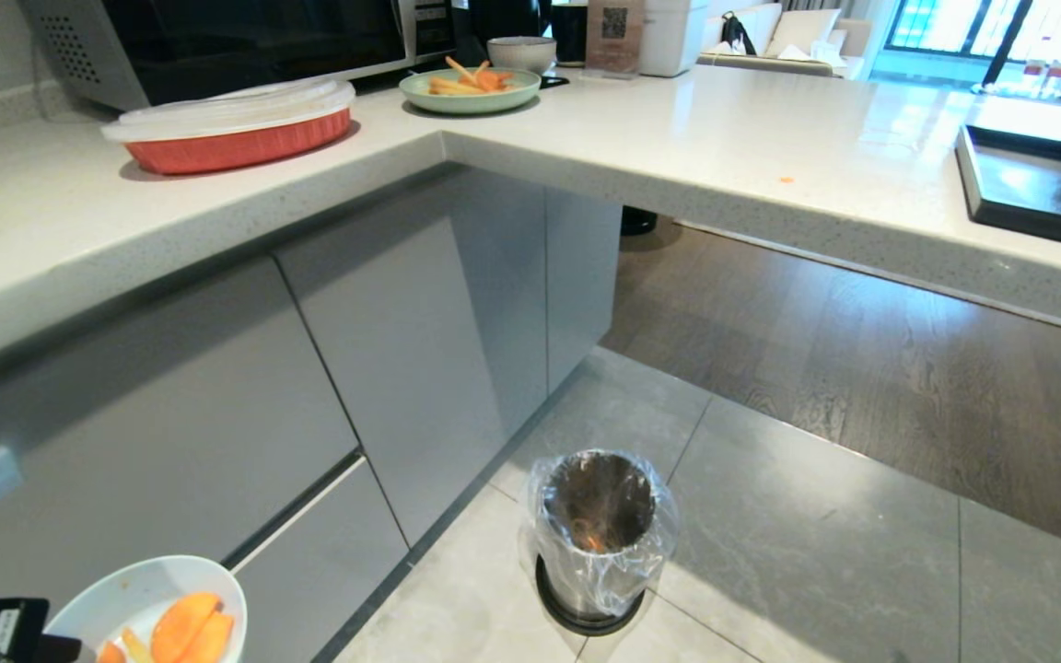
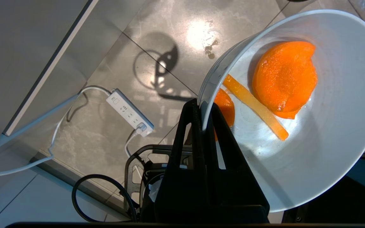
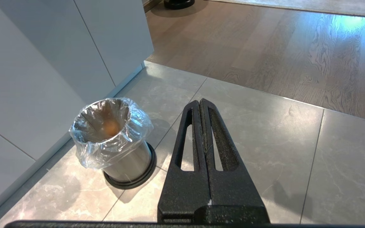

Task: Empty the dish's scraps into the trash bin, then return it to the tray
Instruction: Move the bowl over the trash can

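Observation:
My left gripper (image 2: 204, 109) is shut on the rim of the dish (image 2: 328, 142), a small pale bowl held in the air at the lower left of the head view (image 1: 139, 599). The scraps (image 2: 284, 76), orange chunks and a yellow stick, lie inside it. The trash bin (image 1: 600, 534), shiny metal lined with a clear bag, stands on the floor tiles to the right of the dish and lower down, apart from it. The black tray (image 1: 1037, 184) lies on the counter at the far right. My right gripper (image 3: 200, 102) is shut and empty, hanging over the floor beside the bin (image 3: 112, 133).
Grey cabinet fronts (image 1: 309, 368) stand close on the left under the L-shaped counter. On the counter are a red baking dish (image 1: 236, 129), a green plate of orange and yellow pieces (image 1: 471, 90) and a grey bowl (image 1: 521, 52). A white power strip (image 2: 128, 112) with cables lies on the floor.

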Robot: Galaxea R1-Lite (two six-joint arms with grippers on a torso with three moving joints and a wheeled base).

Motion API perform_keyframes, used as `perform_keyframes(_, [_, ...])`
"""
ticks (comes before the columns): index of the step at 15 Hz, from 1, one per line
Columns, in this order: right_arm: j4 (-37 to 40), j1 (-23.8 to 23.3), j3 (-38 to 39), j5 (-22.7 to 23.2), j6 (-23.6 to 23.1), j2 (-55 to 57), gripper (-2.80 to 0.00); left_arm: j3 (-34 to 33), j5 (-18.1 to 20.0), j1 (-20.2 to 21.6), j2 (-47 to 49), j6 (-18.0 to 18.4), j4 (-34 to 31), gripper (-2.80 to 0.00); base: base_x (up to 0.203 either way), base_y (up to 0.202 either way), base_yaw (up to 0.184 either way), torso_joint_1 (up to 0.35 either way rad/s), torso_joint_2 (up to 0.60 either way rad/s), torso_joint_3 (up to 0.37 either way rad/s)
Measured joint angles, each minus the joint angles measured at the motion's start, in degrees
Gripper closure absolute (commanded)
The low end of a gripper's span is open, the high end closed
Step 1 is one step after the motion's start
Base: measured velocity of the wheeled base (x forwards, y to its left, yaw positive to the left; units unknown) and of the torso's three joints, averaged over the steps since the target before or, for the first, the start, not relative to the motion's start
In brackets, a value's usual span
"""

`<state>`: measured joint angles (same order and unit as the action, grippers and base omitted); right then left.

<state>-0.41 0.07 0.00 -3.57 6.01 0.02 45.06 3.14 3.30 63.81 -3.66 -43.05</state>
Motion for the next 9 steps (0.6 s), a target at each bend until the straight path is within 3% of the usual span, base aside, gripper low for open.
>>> perform_keyframes(9, [0.0,0.0,0.0,0.0,0.0,0.0,0.0,0.3,-0.1,-0.1,0.0,0.0,0.0,0.0,0.0,0.0,0.0,0.0,0.0,0.0])
